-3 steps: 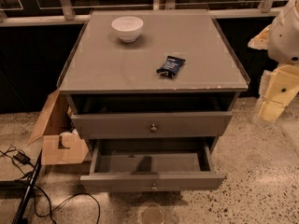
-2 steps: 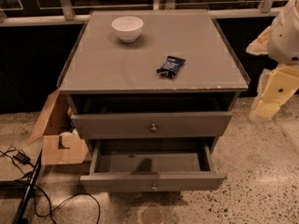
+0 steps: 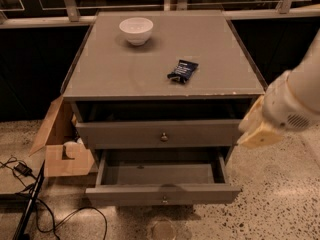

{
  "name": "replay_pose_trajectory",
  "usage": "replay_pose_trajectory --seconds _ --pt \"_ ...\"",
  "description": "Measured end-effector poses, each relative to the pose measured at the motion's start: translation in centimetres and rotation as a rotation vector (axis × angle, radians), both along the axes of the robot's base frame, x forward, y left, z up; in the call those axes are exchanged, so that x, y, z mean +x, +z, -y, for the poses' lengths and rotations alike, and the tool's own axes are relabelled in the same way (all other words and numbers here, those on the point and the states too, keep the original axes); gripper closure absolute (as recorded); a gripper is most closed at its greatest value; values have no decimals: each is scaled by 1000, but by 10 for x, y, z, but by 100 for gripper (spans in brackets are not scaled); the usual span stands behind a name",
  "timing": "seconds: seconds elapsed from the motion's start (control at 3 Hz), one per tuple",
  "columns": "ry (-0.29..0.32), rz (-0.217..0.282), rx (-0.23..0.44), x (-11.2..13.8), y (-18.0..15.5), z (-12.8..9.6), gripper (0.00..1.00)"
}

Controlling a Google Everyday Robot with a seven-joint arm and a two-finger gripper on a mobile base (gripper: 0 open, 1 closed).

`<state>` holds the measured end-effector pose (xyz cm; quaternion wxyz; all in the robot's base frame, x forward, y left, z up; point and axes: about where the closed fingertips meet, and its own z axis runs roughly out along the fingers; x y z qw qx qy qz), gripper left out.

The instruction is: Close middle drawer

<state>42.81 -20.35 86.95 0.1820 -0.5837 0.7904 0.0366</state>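
The middle drawer [image 3: 160, 174] is pulled far out of the grey-brown cabinet [image 3: 125, 69]. It is empty inside, and its flat front has a small round knob [image 3: 164, 199]. Above it, the upper drawer [image 3: 120, 134], with a taller front and its own knob, stands slightly out, with a dark gap over it. The lowest drawer is hidden beneath. My gripper [image 3: 257, 131], a beige tip on a white arm, hangs at the cabinet's right front corner. It is level with the upper drawer, above and to the right of the middle drawer's right end, and holds nothing that I can see.
A white bowl [image 3: 136, 30] and a dark snack packet [image 3: 182, 70] sit on the cabinet top. An open cardboard box [image 3: 62, 156] stands on the floor against the cabinet's left side. Black cables [image 3: 30, 204] lie at the lower left. A railing runs behind.
My arm has swung down and to the left, from beside the cabinet top to its right front corner. Both drawers stand as before.
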Motion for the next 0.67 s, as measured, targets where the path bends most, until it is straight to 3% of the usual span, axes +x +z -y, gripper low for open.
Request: replay_pose_trajectory --seconds 0.33,0.67 --pt "-21 -54 123 2 -82 -7 84" --pt "-57 -134 206 -3 -164 -6 100"
